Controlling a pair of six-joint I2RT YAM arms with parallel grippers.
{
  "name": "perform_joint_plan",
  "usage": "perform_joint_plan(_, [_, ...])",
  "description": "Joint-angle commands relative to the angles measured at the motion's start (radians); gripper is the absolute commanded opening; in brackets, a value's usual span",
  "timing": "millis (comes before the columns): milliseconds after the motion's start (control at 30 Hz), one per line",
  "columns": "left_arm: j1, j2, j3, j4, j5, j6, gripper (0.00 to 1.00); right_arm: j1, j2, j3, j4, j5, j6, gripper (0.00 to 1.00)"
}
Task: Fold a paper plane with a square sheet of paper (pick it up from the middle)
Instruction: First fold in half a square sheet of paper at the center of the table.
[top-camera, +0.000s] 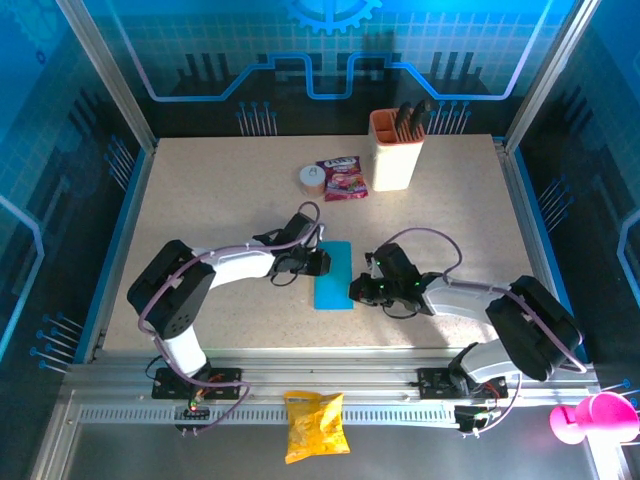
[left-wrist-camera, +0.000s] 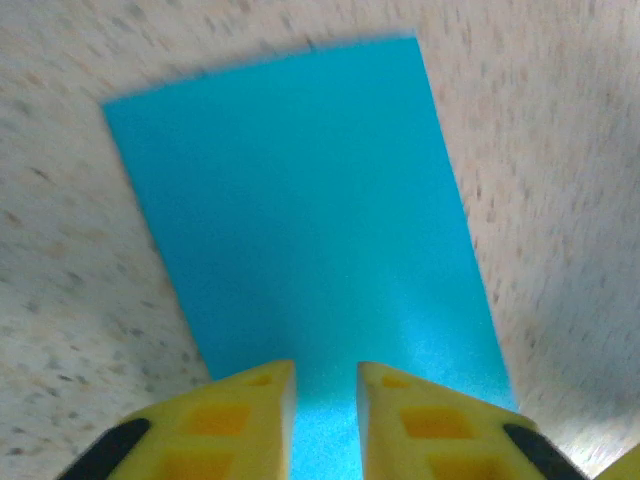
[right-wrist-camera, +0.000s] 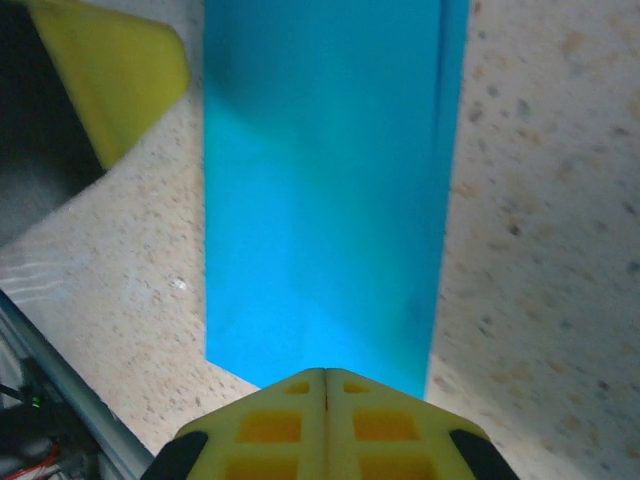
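Backdrop: blue-lit enclosure, glowing panel walls (top-camera: 330, 40) on the far side and both flanks.
Surface: speckled beige surface (top-camera: 220, 190), mostly bare apart from the bits below.
Paper: the cyan sheet of paper (top-camera: 335, 275) lies flat pretty much dead centre. It reads as a narrow rectangle, long side running near to far. In the right wrist view (right-wrist-camera: 320, 180) a second layer's edge peeks out along one long side, so it's doubled over. It's plain and unmarked from the left wrist too (left-wrist-camera: 300, 200).
Left gripper: the left gripper (top-camera: 322, 262) is down at the paper's left edge. Up close (left-wrist-camera: 325, 378) the yellow fingers (left-wrist-camera: 250, 420) are nearly together with just a thin gap, blue showing through it. The tips sit over the paper's edge, but honestly can't tell if they're touching it.
Right gripper: the right gripper (top-camera: 356, 291) is at the paper's right edge, toward the near end. The jaws are squeezed tight together, no gap at all (right-wrist-camera: 326, 375), with the tip right at the paper's edge. Can't tell if any paper is caught in there.
Far side: beige holder cup (top-camera: 394, 160) with dark handles (top-camera: 410, 118) sticking out, a pink-red snack packet (top-camera: 342, 178) just left of it, and a small round roll (top-camera: 312, 178) beside that.
Near side: a yellow crinkled snack bag (top-camera: 316, 425) sits on the metal rail (top-camera: 120, 412), and there's a pink plastic thing (top-camera: 590, 418) off at the near right.
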Motion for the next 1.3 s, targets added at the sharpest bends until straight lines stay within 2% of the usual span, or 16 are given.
perform_joint_plan(0, [0.050, 0.021, 0.133, -0.081, -0.005, 0.037, 0.14, 0.011, 0.045, 0.053, 0.066, -0.037, -0.007, 0.00])
perform_joint_plan(133, [0.062, 0.113, 0.288, -0.220, -0.052, 0.111, 0.00, 0.013, 0.125, 0.103, 0.123, -0.040, -0.001, 0.00])
perform_joint_plan(300, [0.065, 0.192, 0.371, -0.292, -0.072, 0.167, 0.00, 0.019, 0.227, 0.142, 0.233, -0.051, 0.017, 0.00])
perform_joint_plan(600, [0.064, 0.257, 0.393, -0.327, -0.091, 0.208, 0.00, 0.049, 0.316, 0.176, 0.355, -0.043, 0.047, 0.00])
perform_joint_plan(1100, [0.064, 0.331, 0.381, -0.312, -0.070, 0.209, 0.00, 0.077, 0.424, 0.275, 0.313, -0.028, 0.022, 0.00])
perform_joint_plan(1267, [0.064, 0.348, 0.387, -0.321, -0.064, 0.219, 0.00, 0.097, 0.448, 0.304, 0.235, -0.015, -0.017, 0.00])
